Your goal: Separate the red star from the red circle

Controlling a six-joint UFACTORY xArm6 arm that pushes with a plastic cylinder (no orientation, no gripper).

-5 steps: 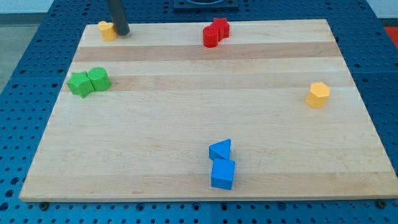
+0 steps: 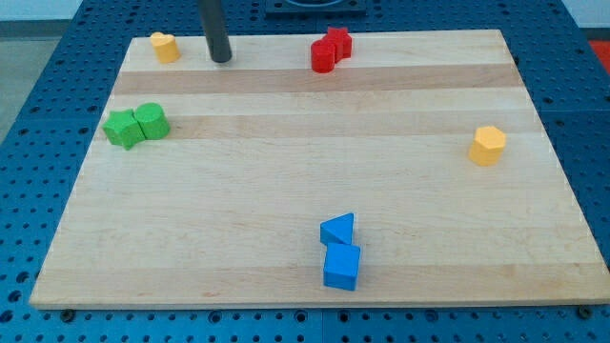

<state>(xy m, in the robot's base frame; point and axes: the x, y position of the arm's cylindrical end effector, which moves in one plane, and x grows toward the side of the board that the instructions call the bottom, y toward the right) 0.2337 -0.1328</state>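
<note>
My tip (image 2: 221,58) rests on the surface (image 2: 305,248) near the view's top, between the yellow block (image 2: 165,46) at its left and the red pair at its right, touching neither. I carry no gripper, only the rod, so there is nothing to open or close. The red star (image 2: 337,41) sits at the top edge, touching the red circle (image 2: 323,56) just below and to its left. A green star (image 2: 121,129) and green block (image 2: 151,121) touch at the view's left. A yellow hexagon (image 2: 488,145) stands alone at the right. A blue triangle (image 2: 337,229) touches a blue cube (image 2: 341,267) near the bottom.
</note>
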